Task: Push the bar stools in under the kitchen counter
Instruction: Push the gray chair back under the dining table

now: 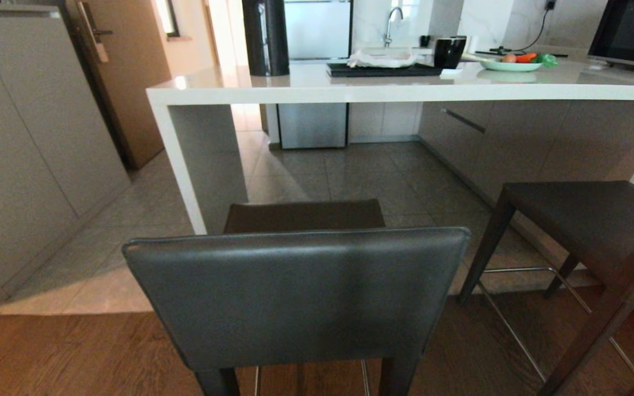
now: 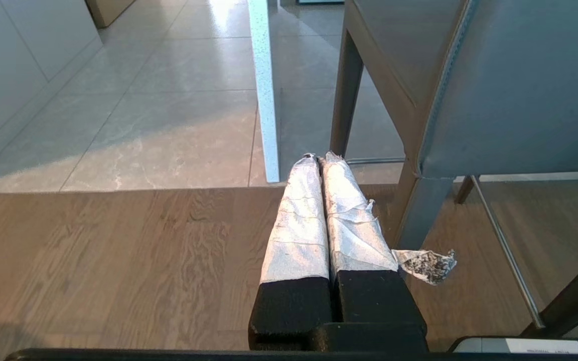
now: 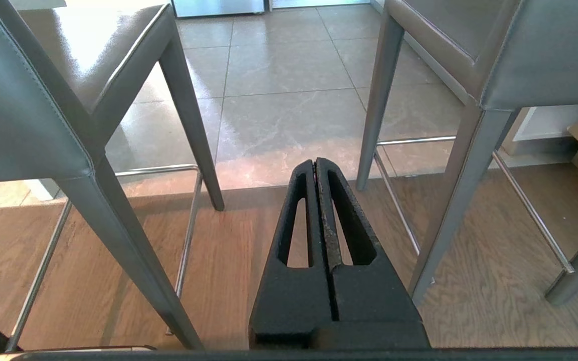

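Two bar stools stand out from the kitchen counter [image 1: 306,91]. The nearer stool [image 1: 300,297] faces me with its dark grey backrest, its seat edge just short of the counter's side leg [image 1: 185,165]. The second stool [image 1: 586,220] stands at the right, turned askew. Neither arm shows in the head view. My left gripper [image 2: 320,158], its fingers wrapped in white tape, is shut and empty, low beside the near stool's back leg [image 2: 419,210]. My right gripper [image 3: 315,163] is shut and empty, low between the two stools [image 3: 68,115] [image 3: 499,75].
Grey cabinets [image 1: 25,143] line the left wall, next to a brown door [image 1: 130,71]. On the counter stand a dark kettle [image 1: 266,36], a black tray [image 1: 383,69], a mug [image 1: 449,50] and a plate of vegetables [image 1: 512,63]. Wood floor meets tile under the stools.
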You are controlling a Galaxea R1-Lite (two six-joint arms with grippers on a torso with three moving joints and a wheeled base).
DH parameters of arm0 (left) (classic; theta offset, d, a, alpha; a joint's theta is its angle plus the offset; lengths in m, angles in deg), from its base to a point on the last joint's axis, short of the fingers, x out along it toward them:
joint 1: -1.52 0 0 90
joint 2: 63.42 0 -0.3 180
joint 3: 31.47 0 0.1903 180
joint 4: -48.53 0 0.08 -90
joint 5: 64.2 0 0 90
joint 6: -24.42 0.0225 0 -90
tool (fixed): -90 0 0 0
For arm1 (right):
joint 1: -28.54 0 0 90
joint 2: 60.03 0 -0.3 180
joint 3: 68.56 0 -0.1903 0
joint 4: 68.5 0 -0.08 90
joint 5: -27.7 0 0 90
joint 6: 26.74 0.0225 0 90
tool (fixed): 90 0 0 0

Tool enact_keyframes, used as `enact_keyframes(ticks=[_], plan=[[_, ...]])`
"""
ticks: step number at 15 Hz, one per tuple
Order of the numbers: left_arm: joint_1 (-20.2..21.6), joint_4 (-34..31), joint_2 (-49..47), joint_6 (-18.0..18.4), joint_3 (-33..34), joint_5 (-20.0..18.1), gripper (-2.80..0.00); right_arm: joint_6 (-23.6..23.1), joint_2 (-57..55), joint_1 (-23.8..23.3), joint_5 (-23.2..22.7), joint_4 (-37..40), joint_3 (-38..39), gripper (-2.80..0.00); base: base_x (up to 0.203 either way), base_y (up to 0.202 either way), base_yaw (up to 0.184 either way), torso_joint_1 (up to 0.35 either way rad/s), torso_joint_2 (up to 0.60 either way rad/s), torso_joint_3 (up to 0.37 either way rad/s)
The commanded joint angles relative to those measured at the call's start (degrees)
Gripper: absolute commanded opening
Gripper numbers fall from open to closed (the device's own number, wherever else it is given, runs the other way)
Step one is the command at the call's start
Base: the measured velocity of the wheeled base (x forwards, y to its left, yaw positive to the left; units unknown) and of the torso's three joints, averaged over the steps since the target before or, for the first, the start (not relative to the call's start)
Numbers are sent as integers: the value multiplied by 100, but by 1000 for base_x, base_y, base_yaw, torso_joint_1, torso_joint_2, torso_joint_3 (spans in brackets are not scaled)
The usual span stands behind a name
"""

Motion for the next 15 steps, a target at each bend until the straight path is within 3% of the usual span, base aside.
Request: enact_keyframes(ticks=[1,15], plan=[[1,7,-13,1,0,0,-280,0,-7,0,0,-1,0,-280,0,0,0,0,0,0],[1,7,-13,-43,0,0,-280,0,-7,0,0,-1,0,-280,0,0,0,0,0,0]])
